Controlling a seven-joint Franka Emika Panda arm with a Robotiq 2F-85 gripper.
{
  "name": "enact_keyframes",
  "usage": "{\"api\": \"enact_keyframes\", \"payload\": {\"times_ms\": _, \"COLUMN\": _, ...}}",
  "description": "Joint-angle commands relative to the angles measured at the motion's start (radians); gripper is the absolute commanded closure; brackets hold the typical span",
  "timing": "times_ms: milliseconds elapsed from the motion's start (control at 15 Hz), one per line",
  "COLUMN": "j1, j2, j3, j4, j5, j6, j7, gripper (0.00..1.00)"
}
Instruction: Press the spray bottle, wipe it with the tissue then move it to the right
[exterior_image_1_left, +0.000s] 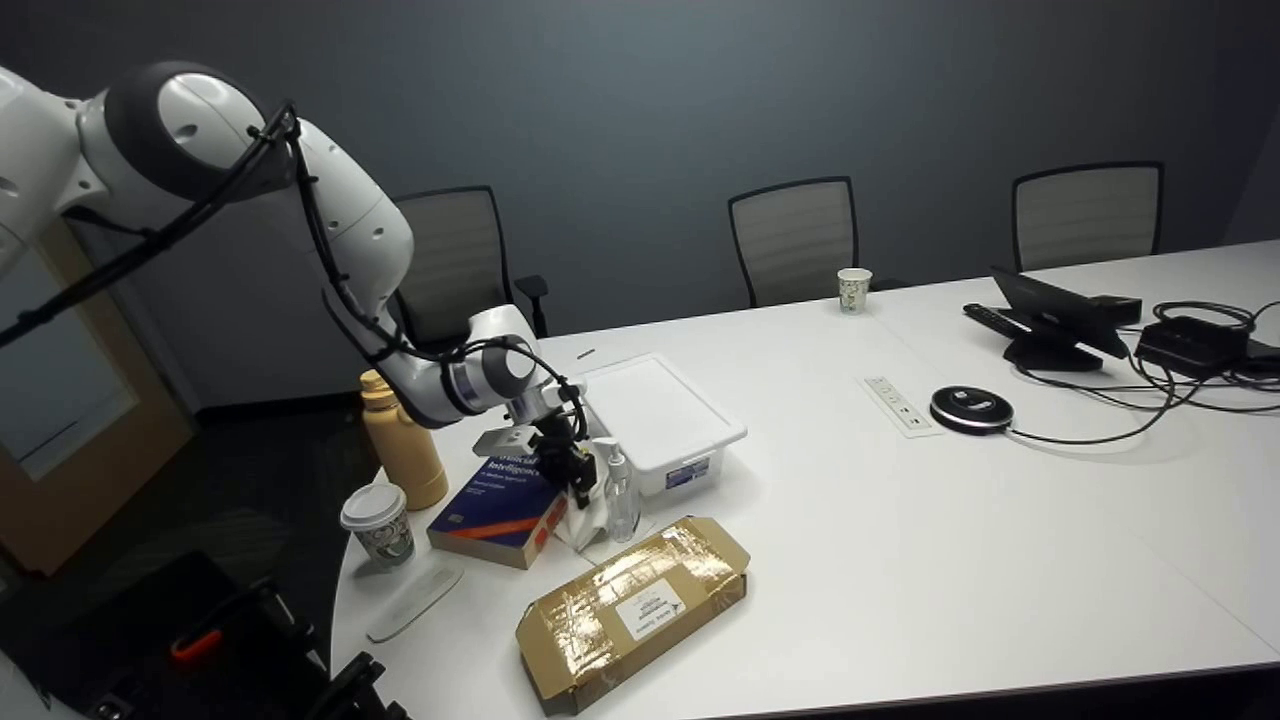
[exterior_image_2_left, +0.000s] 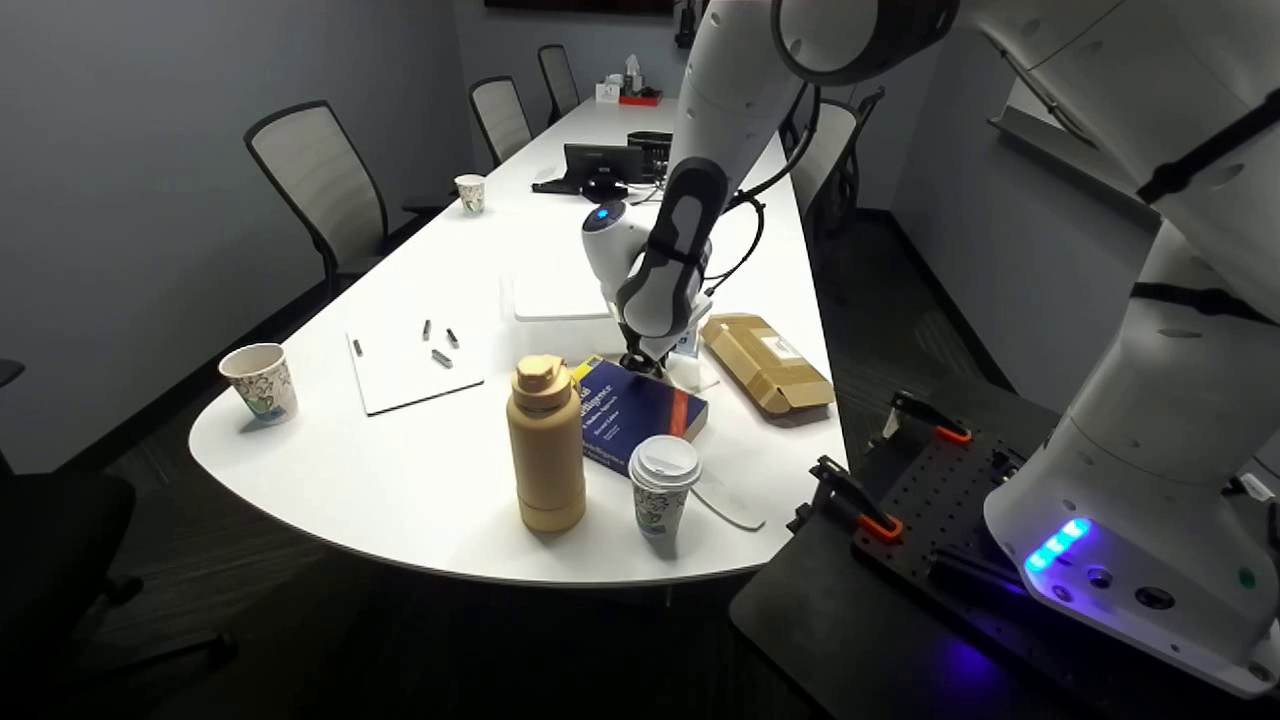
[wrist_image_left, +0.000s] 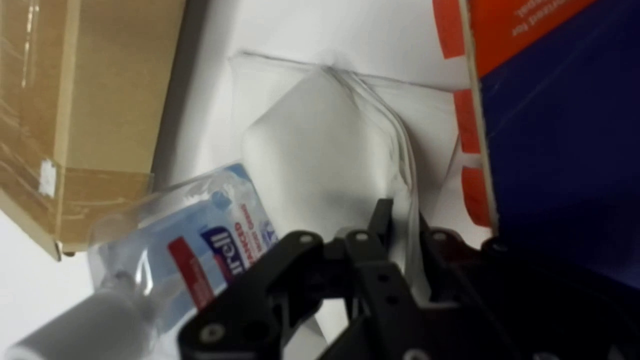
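Spray bottle (wrist_image_left: 182, 250), apparently at the wiping step, with the tissue (wrist_image_left: 320, 145) gripped; the next move probably calls for carrying it leftward against the bottle's side. The bottle stands at lower left of the wrist view; just right of it, at lower centre, the tool (wrist_image_left: 404, 235), set narrow, pinches the tissue's folded edge.

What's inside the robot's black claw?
A white tissue, pinched by the gripper. In the wrist view its folded edges show between the jaws; the surfaces they press against are covered, so unseen.
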Motion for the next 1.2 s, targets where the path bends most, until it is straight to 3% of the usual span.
{"api": "enact_keyframes", "payload": {"times_ms": 0, "j1": 0.034, "j2": -0.038, "j3": -0.032, "j4": -0.028, "j5": 0.000, "j6": 0.042, "j7": -0.007, "gripper": 0.98}}
{"api": "enact_keyframes", "payload": {"times_ms": 200, "j1": 0.030, "j2": -0.079, "j3": -0.024, "j4": -0.042, "j5": 0.018, "j6": 0.015, "j7": -0.019, "gripper": 0.98}}
{"api": "enact_keyframes", "payload": {"times_ms": 600, "j1": -0.044, "j2": -0.206, "j3": 0.055, "j4": -0.093, "j5": 0.070, "j6": -0.006, "j7": -0.109, "gripper": 0.98}}
{"api": "enact_keyframes", "payload": {"times_ms": 1133, "j1": -0.034, "j2": -0.347, "j3": 0.073, "j4": -0.152, "j5": 0.045, "j6": 0.015, "j7": -0.119, "gripper": 0.98}}
